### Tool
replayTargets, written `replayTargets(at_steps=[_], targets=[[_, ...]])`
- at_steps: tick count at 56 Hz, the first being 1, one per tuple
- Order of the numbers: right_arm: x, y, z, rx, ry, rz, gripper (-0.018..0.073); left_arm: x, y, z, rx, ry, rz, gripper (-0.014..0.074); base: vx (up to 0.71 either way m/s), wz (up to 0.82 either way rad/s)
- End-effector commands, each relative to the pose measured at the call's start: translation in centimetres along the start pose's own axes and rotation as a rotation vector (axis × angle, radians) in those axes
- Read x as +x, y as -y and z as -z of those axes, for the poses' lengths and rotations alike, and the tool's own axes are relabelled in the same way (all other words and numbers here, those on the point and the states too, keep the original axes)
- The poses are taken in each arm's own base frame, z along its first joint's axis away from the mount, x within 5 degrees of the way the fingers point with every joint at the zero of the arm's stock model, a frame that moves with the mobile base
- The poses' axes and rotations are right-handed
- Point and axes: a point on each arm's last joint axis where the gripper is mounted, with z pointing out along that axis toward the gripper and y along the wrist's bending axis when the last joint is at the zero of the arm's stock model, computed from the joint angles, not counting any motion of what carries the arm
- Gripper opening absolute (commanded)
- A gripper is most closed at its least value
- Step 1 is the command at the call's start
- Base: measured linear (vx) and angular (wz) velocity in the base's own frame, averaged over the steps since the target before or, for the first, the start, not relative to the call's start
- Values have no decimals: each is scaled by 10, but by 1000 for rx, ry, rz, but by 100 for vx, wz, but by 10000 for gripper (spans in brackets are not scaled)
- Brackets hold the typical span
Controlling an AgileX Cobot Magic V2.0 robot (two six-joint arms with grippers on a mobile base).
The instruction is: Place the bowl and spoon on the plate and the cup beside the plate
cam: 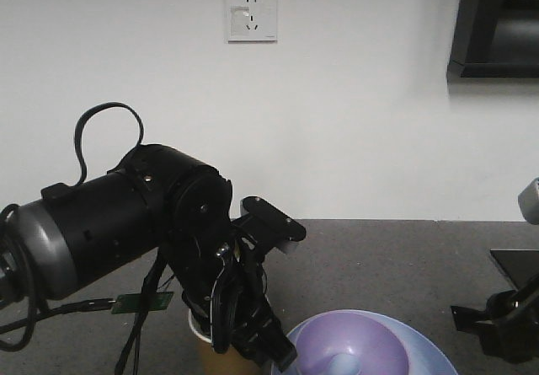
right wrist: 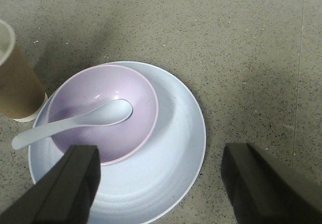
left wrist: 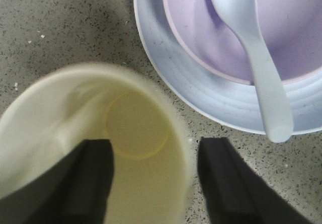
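The brown paper cup (left wrist: 136, 133) stands on the speckled table just left of the pale blue plate (left wrist: 201, 90). My left gripper (left wrist: 156, 183) is open over the cup. One finger (left wrist: 85, 183) hangs inside the white interior and the other sits outside the rim, a small gap off the wall. The lavender bowl (right wrist: 100, 110) sits on the plate (right wrist: 171, 158), off to its left side. The spoon (right wrist: 75, 121) lies in the bowl with its handle sticking out over the rim toward the cup (right wrist: 15, 78). My right gripper (right wrist: 161, 183) hangs open well to the right of the plate, holding nothing.
The dark speckled table (right wrist: 236, 43) runs back to a white wall with a socket (cam: 251, 13). A dark cabinet (cam: 497, 21) hangs at upper right. The left arm's bulky wrist (cam: 126, 215) fills the front view's left side.
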Motion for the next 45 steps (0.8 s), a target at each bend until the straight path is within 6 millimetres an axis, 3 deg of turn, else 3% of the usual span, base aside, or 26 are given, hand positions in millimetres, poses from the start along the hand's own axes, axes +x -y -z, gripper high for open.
replayTargets(at_steps=[1,15,22,27,33,37,43,45], targets=[[-12,0,11,11,104,10,546,-5,3,36,-11,127,-1,547,0,0],[-11,0,11,9,90,9,546,-11,2,66,-7,186,21,549,0,0],[-11,0,11,8,87,9,544,-12,3,96,-3,278,31,531,0,0],[-12,0,11,10,101,9,516,-8,3,122,-8,349,33,448,0,0],[-13,0,18,14,146,21,405,1,4,156,-15,465,47,210,0,0],[-13,-1,28,17,189,44,256,10,4,181,-22,564,49,-9,0,0],[-12,-2,47,25,267,71,0,27,6,209,-32,710,47,-7,0,0],[-11,-3,53,27,292,75,-15,35,6,216,-36,752,45,-6,0,0]])
